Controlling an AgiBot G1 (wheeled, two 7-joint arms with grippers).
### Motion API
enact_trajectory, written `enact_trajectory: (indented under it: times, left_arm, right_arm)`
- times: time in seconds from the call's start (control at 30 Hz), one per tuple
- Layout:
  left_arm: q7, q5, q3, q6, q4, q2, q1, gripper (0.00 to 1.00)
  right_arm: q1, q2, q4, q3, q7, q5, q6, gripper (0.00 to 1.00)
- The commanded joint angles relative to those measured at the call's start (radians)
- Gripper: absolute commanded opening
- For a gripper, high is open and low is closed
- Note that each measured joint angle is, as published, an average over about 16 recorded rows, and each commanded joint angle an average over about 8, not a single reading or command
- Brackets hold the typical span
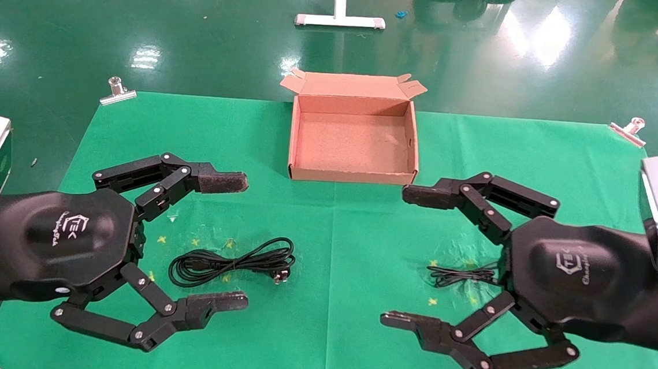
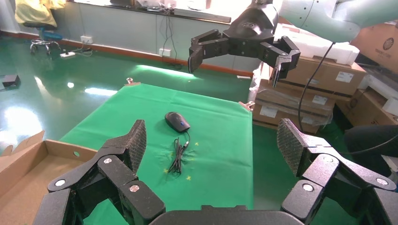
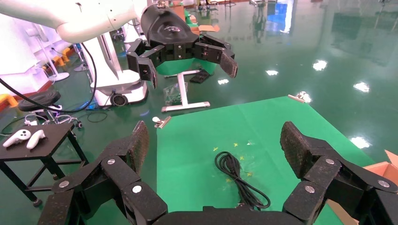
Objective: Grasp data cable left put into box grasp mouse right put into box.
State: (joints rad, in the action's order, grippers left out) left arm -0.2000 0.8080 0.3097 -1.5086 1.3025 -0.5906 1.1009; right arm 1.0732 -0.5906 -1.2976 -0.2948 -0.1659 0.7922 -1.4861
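Closest to the robot, both arms hang over the near part of the green-covered surface, each with its fingers spread wide and holding nothing. The left gripper hovers over the left half, and the data cable lies on the cloth right in the gap between its fingers, coiled in long loops that run left to right, with the plug end pointing toward the middle of the surface. The right gripper hovers over the right half in a mirrored pose; only the thin bundled cord of the mouse peeks out from under its palm in the head view, while the left wrist view shows the black mouse body lying farther right on the cloth with that cord trailing back toward the centre. So each thing sits on the side of the arm meant for it, the cable plainly nearer the left one. I'd judge the next move to be a drop by the left gripper, closing across the cable's long axis. Farther off, at the far middle edge, the box stands open and empty, well apart from both things.
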Motion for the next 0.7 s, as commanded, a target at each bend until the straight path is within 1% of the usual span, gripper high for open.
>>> enact_trajectory:
  times: [0.03,0.1,0.2,0.3,0.37,0.53,0.7]
  left_arm:
    - [0.004,0.0,-0.002,-0.001,0.003,0.005,-0.004,1.0]
    - [-0.01,0.073,0.028,-0.015,0.018,0.021,0.025,1.0]
    - [-0.042,0.222,0.096,-0.039,0.038,0.034,0.094,1.0]
    - [-0.077,0.379,0.18,-0.052,0.046,0.016,0.182,1.0]
    - [-0.102,0.481,0.238,-0.053,0.047,-0.01,0.241,1.0]
    - [-0.173,0.71,0.36,-0.023,0.048,-0.105,0.353,1.0]
    - [-0.243,0.896,0.435,0.036,0.046,-0.203,0.395,1.0]
  right_arm:
    - [-0.001,0.002,-0.001,0.001,0.009,0.002,-0.003,1.0]
    - [-0.002,0.019,-0.014,-0.012,0.02,0.063,0.009,1.0]
    - [0.004,0.044,-0.034,-0.04,0.02,0.176,0.037,1.0]
    - [0.026,0.059,-0.049,-0.067,0.002,0.279,0.063,1.0]
    - [0.044,0.061,-0.053,-0.08,-0.008,0.326,0.073,1.0]
    - [0.078,0.058,-0.056,-0.091,-0.019,0.372,0.078,1.0]
    - [0.092,0.061,-0.057,-0.09,-0.021,0.375,0.073,1.0]
